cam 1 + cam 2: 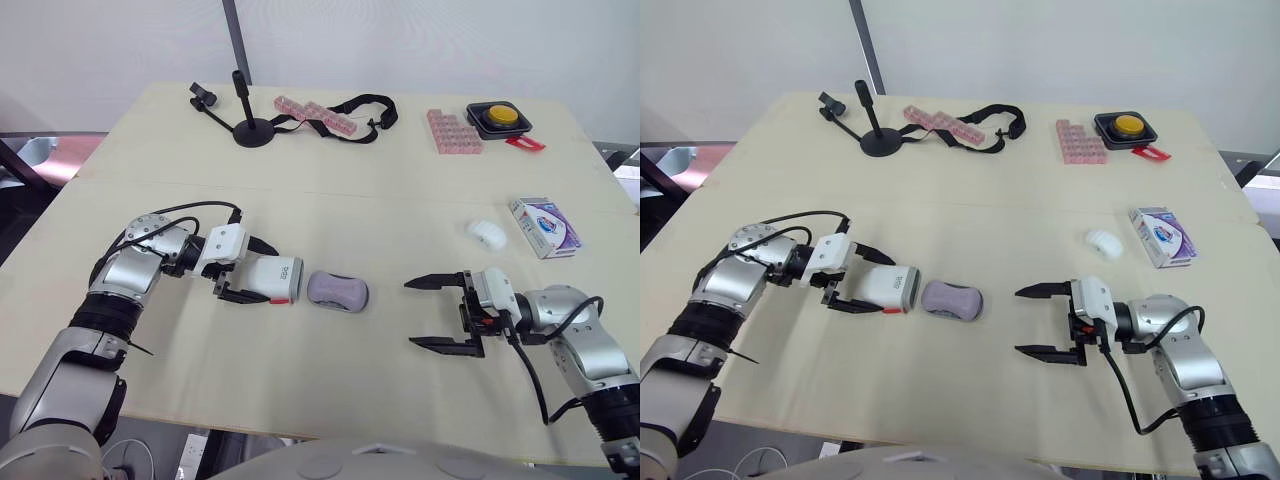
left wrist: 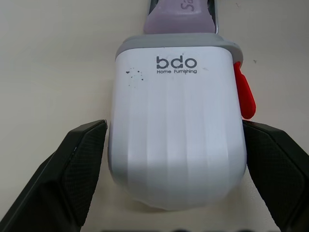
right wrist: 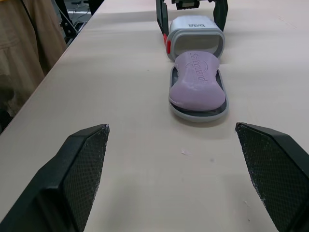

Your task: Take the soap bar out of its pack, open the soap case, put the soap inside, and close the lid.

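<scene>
The white soap case cover [image 1: 272, 278], with a grey rim and a red latch [image 2: 245, 92], lies on its side on the table. My left gripper [image 1: 268, 275] is shut on it, one black finger [image 2: 79, 159] against each side. The purple soap bar [image 1: 338, 291] lies on the grey tray [image 3: 198, 114], which lies just outside the cover's open end. My right gripper [image 1: 410, 314] stands open to the right of the soap and apart from it, with nothing between its fingers. The soap pack [image 1: 545, 227] lies at the right, a crumpled white wrapper [image 1: 487, 233] beside it.
At the back of the table are a black stand [image 1: 250, 128], a black strap [image 1: 362, 108], pink pill boxes [image 1: 453, 131] and a yellow button [image 1: 499, 117]. A person in beige clothing [image 3: 24, 53] stands by the table's edge.
</scene>
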Robot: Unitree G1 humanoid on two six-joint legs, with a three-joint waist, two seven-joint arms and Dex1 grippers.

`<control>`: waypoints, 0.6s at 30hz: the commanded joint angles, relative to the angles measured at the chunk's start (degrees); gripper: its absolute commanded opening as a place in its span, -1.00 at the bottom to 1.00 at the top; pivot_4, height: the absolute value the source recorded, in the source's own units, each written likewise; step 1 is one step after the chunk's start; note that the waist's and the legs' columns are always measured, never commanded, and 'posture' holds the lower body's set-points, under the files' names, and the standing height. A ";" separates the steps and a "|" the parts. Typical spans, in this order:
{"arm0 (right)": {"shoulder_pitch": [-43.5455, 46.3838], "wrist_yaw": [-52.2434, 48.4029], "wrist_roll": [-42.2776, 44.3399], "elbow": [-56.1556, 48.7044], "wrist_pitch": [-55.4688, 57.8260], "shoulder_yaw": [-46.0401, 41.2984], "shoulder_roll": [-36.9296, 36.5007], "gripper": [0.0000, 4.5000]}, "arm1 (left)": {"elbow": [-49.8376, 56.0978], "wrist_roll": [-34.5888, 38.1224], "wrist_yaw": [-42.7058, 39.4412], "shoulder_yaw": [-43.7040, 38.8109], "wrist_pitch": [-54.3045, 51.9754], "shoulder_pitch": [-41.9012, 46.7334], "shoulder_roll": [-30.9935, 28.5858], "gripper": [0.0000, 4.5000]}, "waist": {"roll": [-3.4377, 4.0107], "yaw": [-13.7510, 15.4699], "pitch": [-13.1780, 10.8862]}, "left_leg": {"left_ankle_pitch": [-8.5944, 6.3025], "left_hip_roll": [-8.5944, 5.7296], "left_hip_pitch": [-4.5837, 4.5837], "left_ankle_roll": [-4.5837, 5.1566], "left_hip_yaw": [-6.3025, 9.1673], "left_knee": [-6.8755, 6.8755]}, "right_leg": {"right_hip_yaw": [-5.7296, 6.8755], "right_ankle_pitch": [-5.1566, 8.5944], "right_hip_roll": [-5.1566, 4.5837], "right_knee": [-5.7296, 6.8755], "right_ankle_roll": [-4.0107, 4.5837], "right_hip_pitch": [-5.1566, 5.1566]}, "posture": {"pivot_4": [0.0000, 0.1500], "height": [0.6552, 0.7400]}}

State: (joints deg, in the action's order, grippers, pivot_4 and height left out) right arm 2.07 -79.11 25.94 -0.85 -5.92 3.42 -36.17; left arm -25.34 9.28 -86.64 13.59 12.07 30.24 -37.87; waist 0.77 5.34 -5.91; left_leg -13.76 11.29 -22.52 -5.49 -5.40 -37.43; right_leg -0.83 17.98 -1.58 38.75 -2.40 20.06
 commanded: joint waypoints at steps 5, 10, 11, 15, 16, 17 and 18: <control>0.08 -0.02 0.91 -1.37 -0.08 -1.42 -0.79 0.99 | -0.81 0.02 0.17 -0.82 1.25 0.00 0.07 1.00 | 0.00 0.03 0.00 | 0.00 0.00 0.00 0.00 0.00 0.00 | 0.00 0.00 -0.01 0.00 0.00 0.00 | 1.00 1.00; 0.33 -0.07 0.84 -1.15 0.09 -1.31 -0.83 1.00 | -0.96 0.25 0.28 -0.97 1.59 -0.16 0.59 0.55 | 0.00 0.05 0.00 | 0.00 0.00 0.00 0.00 0.00 0.00 | 0.00 0.00 -0.01 0.00 0.00 0.00 | 1.00 1.00; 0.39 -0.07 0.84 -1.16 0.16 -1.31 -0.86 1.00 | -1.01 0.12 0.45 -0.96 1.82 -0.32 0.62 0.55 | 0.00 0.05 0.00 | 0.00 0.00 0.00 0.00 0.00 0.00 | 0.00 0.00 -0.01 0.00 0.00 0.00 | 1.00 1.00; 0.30 0.02 0.82 -1.97 0.95 -1.24 -1.28 1.00 | -1.16 -0.27 0.72 -0.81 2.85 -0.79 0.46 0.55 | 0.00 0.06 0.00 | 0.00 0.00 0.00 0.00 0.00 0.00 | 0.00 0.00 -0.01 0.00 0.00 -0.01 | 1.00 1.00; 0.29 0.20 0.90 -2.75 1.57 -1.18 -1.52 1.00 | -1.24 -0.46 0.73 -0.75 3.39 -0.85 0.31 0.55 | 0.00 0.06 0.00 | 0.00 0.00 0.01 0.00 0.00 0.00 | 0.00 0.00 -0.01 0.00 0.00 -0.01 | 1.00 1.00; 0.50 0.89 0.91 -3.91 2.91 -1.01 -1.77 1.00 | -1.34 -0.53 0.68 -0.76 3.85 -0.91 0.15 0.55 | 0.00 0.07 0.00 | 0.00 0.00 0.00 0.00 0.00 0.00 | 0.00 0.00 -0.01 0.00 0.00 -0.01 | 1.00 1.00; 0.80 1.69 0.75 -5.18 4.39 -0.73 -2.07 1.00 | -1.35 -0.49 0.60 -0.81 4.09 -1.00 -0.01 0.55 | 0.00 0.08 0.00 | 0.00 0.00 0.01 0.00 0.00 0.00 | 0.00 0.00 0.00 0.00 0.00 -0.01 | 1.00 1.00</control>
State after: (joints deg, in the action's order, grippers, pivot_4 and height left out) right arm 2.09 -78.48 25.94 -2.44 -3.35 3.48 -36.98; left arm -26.34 9.20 -85.93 13.51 14.95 29.75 -37.14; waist 0.77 5.42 -5.91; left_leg -13.76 11.29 -22.50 -5.49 -5.40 -37.43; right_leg -0.83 17.98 -1.56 38.75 -2.40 20.05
